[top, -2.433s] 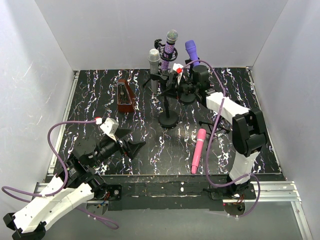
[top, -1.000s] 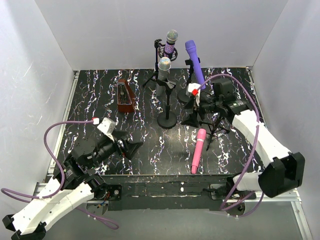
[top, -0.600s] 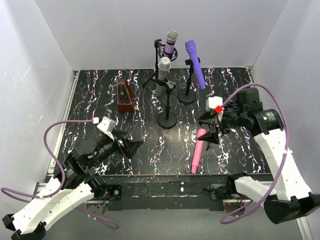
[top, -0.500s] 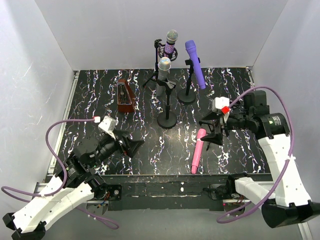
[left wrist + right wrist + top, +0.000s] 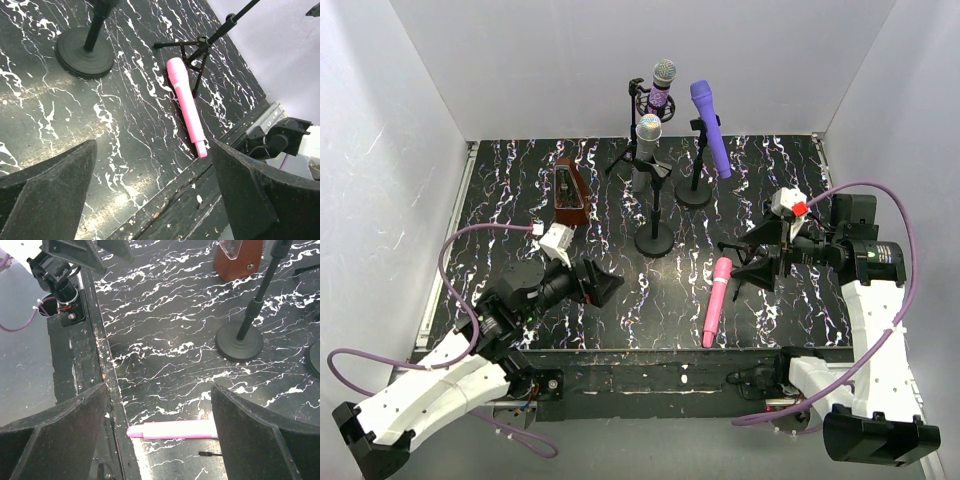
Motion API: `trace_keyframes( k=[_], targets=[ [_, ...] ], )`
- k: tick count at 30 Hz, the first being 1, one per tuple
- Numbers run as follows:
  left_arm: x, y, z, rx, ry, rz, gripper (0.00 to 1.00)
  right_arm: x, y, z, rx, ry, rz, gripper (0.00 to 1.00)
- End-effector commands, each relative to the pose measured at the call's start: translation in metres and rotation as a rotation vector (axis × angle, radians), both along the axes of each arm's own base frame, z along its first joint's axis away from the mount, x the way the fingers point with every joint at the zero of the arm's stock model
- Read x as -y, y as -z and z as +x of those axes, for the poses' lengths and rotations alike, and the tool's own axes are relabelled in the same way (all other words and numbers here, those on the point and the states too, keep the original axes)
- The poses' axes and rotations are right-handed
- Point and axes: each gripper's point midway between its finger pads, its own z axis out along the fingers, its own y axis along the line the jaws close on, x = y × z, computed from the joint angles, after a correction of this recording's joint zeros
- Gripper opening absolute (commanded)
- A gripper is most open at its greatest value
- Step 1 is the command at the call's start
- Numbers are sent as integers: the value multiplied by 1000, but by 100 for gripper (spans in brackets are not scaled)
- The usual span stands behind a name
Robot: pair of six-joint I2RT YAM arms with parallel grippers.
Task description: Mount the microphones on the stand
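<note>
The pink microphone [image 5: 714,302] lies flat near the table's front edge, also in the left wrist view [image 5: 186,106] and the right wrist view [image 5: 172,430]. The glittery purple microphone [image 5: 661,84], the silver-grey microphone [image 5: 646,134] and the violet microphone [image 5: 709,128] sit upright in stands at the back. A black tripod stand [image 5: 200,47] stands beside the pink microphone's head. My right gripper [image 5: 746,262] [image 5: 160,435] hangs open just right of that head, holding nothing. My left gripper [image 5: 605,285] [image 5: 155,195] is open and empty, left of the pink microphone.
A dark red wedge-shaped box [image 5: 569,192] [image 5: 239,255] stands at the back left. The silver microphone's round stand base [image 5: 655,240] [image 5: 84,47] [image 5: 240,340] sits mid-table. White walls close in three sides. The table's front rail [image 5: 107,390] runs just past the pink microphone's tail.
My right gripper left the violet microphone in its stand and swung back to the right, well above the table beside the pink microphone. My left gripper turned a little but barely shifted.
</note>
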Motion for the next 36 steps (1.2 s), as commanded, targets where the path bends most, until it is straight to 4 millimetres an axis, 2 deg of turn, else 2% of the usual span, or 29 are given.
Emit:
trace_keyframes(
  k=[1, 9, 26, 36],
  targets=[
    [15, -8, -3, -20, 48, -68, 98, -2, -9, -4, 13, -13, 59, 90],
    [31, -7, -4, -74, 92, -107, 98, 0, -8, -2, -1, -5, 77, 90],
    [59, 18, -9, -208, 171, -147, 98, 1, -8, 2, -11, -2, 96, 90],
    [73, 22, -16, -227, 246, -154, 98, 1, -7, 2, -15, -1, 104, 89]
  ],
)
